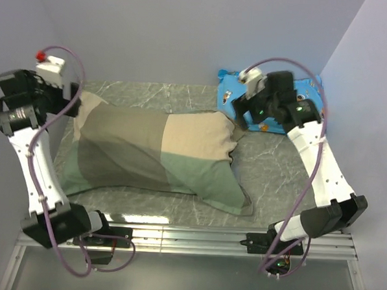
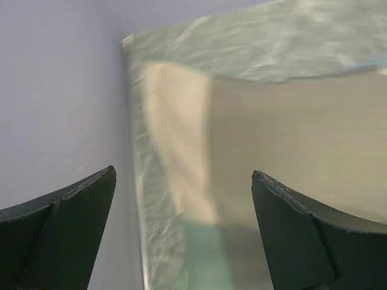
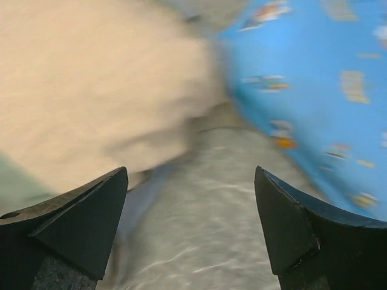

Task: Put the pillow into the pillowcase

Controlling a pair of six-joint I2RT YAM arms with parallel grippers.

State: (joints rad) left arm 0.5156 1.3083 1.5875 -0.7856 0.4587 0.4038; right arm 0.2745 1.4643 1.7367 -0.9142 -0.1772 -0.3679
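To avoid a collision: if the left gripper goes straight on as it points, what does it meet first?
Probably the pillowcase, its tan part; the left gripper points down at it, though depth is unclear.

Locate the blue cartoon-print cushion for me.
Top view: the blue cushion lies at the far right corner of the table, partly hidden under the right arm, just right of the tan end of the pillowcase.

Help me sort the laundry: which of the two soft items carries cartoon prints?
The bright blue cushion in the far right corner; the pillowcase beside it shows only plain tan, olive and green blocks.
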